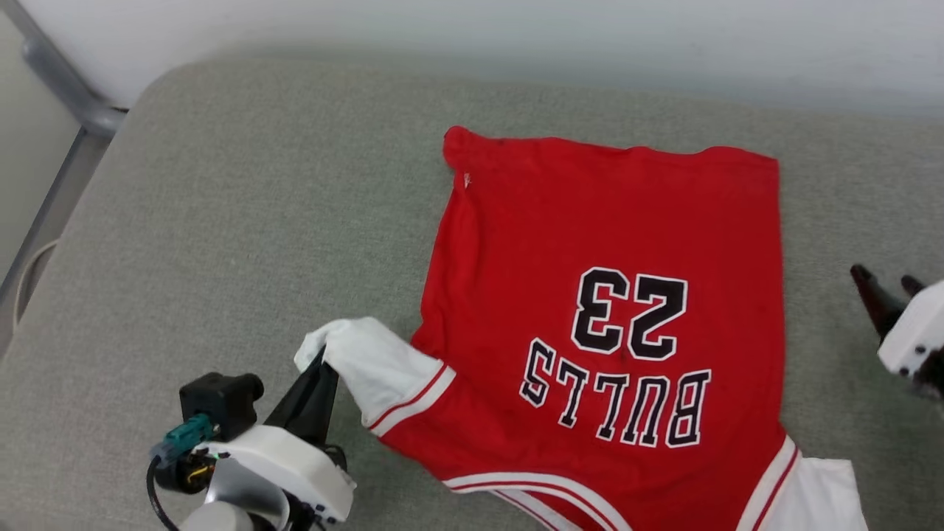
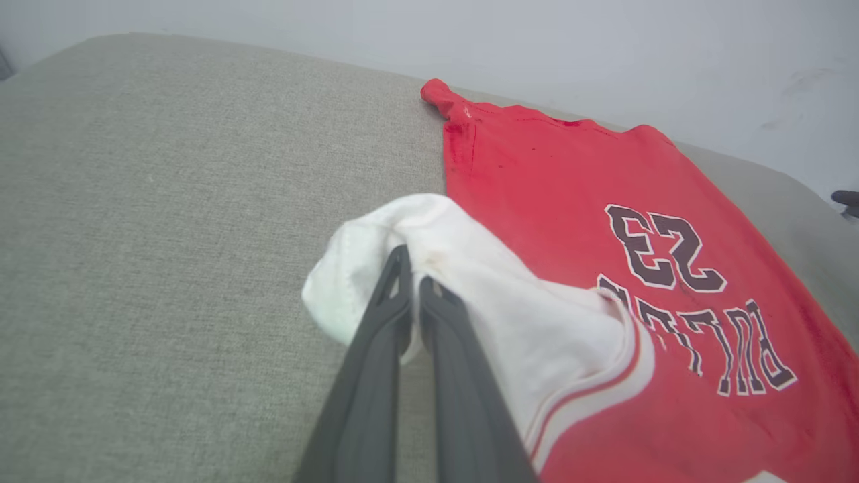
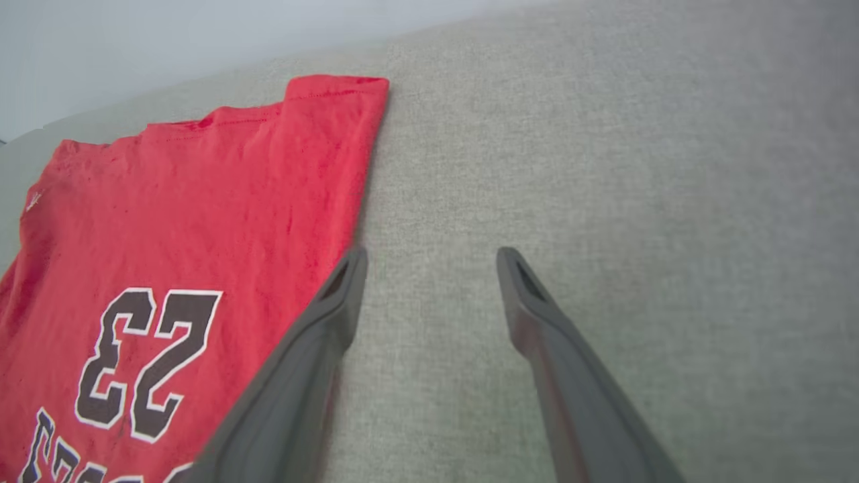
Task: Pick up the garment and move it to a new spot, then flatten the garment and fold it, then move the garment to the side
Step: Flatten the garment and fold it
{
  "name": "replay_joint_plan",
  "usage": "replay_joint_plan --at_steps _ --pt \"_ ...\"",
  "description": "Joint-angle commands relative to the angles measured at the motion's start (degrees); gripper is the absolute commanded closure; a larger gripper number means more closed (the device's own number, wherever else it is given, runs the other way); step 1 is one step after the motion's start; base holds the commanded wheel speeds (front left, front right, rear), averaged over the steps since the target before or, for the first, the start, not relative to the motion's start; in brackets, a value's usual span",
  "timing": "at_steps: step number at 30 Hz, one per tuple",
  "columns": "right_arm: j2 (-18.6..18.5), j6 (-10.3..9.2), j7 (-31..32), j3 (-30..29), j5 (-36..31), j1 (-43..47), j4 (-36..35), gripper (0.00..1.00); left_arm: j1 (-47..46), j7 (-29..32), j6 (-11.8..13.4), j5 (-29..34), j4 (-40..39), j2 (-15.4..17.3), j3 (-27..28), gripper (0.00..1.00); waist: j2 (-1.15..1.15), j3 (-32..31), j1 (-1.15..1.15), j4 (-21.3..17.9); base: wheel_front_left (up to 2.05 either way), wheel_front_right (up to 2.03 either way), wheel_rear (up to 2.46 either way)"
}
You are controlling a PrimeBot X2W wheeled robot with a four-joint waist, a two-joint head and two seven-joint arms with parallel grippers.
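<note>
Grey woven cushion (image 1: 221,221) stretched across my screen, with a pale wall (image 1: 516,29) behind it and a grey metal rail (image 1: 66,96) at the far left. At lower left my left gripper (image 1: 323,365) had its two dark fingers pressed together on a white sleeve (image 1: 376,369), whose end was bunched around their tips. That sleeve belonged to the garment (image 1: 605,221), which lay spread flat on the middle and right of the cushion, print up (the 23 and BULLS read upside down to me), hem toward the wall and striped neck at the bottom edge of the head view. Its other white sleeve (image 1: 826,494) lay flat at lower right. At the far right my right gripper (image 1: 883,276) sat with fingers spread wide, holding nothing, just beside the garment's side edge and over bare cushion.
</note>
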Motion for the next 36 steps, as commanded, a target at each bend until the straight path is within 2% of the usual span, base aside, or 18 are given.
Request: replay_joint_plan --at_steps 1,6,13,20,25,26,27,28,31,36 --pt "-2.02 -0.04 3.39 0.75 0.08 -5.52 2.67 0.00 -2.55 -0.57 -0.72 0.93 -0.68 -0.96 -0.72 1.00 0.00 4.42 -0.01 4.09 0.00 0.00 0.00" --pt "-6.65 -0.04 10.70 2.70 -1.42 -16.15 7.13 0.00 -7.47 -1.71 -2.17 2.98 -1.92 -3.31 -2.78 1.00 0.00 8.78 -0.01 8.37 0.00 0.00 0.00" --pt "-10.13 -0.05 15.03 4.36 -4.39 -24.94 10.98 0.00 -11.93 -3.38 -3.71 4.49 -3.17 -6.20 -4.62 1.00 0.00 12.93 -0.01 12.55 0.00 0.00 0.00" --pt "-11.54 -0.04 17.11 5.24 -7.41 -29.97 14.69 0.00 -14.84 -4.41 -4.76 5.36 -4.42 -7.67 -5.40 1.00 0.00 17.44 -0.01 14.83 0.00 0.00 0.00" --pt "-10.38 -0.05 22.54 6.46 -8.45 -26.69 20.64 0.00 -15.30 -5.19 -5.11 5.07 -3.60 -8.42 -5.67 1.00 0.00 18.55 -0.01 15.00 0.00 0.00 0.00" --pt "-10.11 -0.07 24.03 6.13 -8.05 -25.80 22.08 0.59 -15.26 -5.27 -5.17 4.99 -3.34 -8.52 -5.64 1.00 0.00 18.53 -0.01 15.01 0.00 0.00 0.00" --pt "-9.89 -0.07 25.44 5.94 -7.83 -24.92 23.25 0.95 -15.23 -5.29 -5.21 4.94 -3.08 -8.66 -5.63 1.00 0.00 18.42 -0.01 15.02 0.00 0.00 0.00" --pt "-9.61 -0.07 26.73 5.39 -7.66 -24.29 24.19 1.00 -15.13 -5.46 -5.19 4.89 -2.88 -8.69 -5.57 1.00 0.00 18.22 -0.01 15.00 0.00 0.00 0.00" --pt "-9.13 -0.06 27.33 4.32 -6.83 -24.78 24.42 1.00 -14.54 -5.64 -4.90 4.76 -2.36 -8.45 -5.21 1.00 0.00 17.59 -0.01 14.60 0.00 0.00 0.00" --pt "-12.54 -0.07 25.41 3.91 -6.96 -25.70 22.39 1.00 -13.08 -5.27 -4.41 4.30 -1.15 -7.67 -5.04 1.00 0.00 14.49 -0.01 13.51 0.00 0.00 0.00"
